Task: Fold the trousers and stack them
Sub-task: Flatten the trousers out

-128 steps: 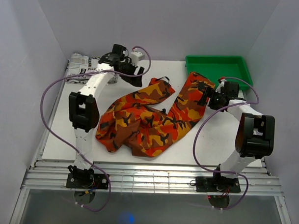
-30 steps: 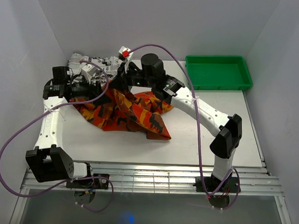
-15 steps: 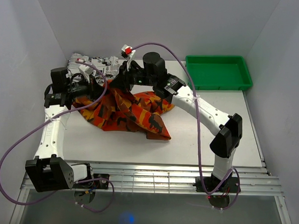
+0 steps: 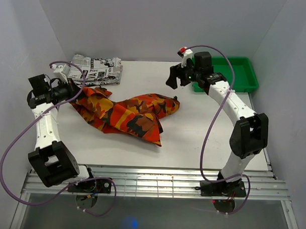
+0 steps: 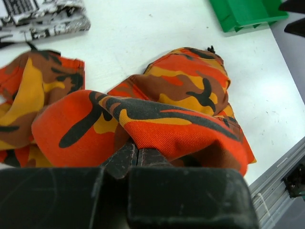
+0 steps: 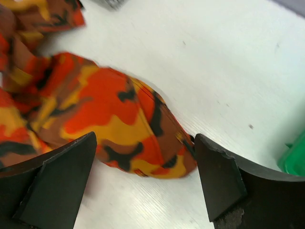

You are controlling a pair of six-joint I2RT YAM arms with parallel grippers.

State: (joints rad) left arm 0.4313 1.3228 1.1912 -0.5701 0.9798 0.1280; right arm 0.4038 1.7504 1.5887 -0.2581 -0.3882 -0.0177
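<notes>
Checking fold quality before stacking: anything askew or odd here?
Yes. The camouflage trousers lie on the table in a wrinkled, lopsided heap, not a flat fold; one end is pinched in the left gripper. The right gripper hangs open, empty.

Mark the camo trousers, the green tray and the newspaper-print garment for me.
orange, red, yellow and black camouflage cloth trousers (image 4: 128,113): top external view, middle of the bunched cloth.
green rectangular plastic tray (image 4: 240,60): top external view, far rim.
black-and-white newspaper-print folded garment (image 4: 96,71): top external view, its top face.
</notes>
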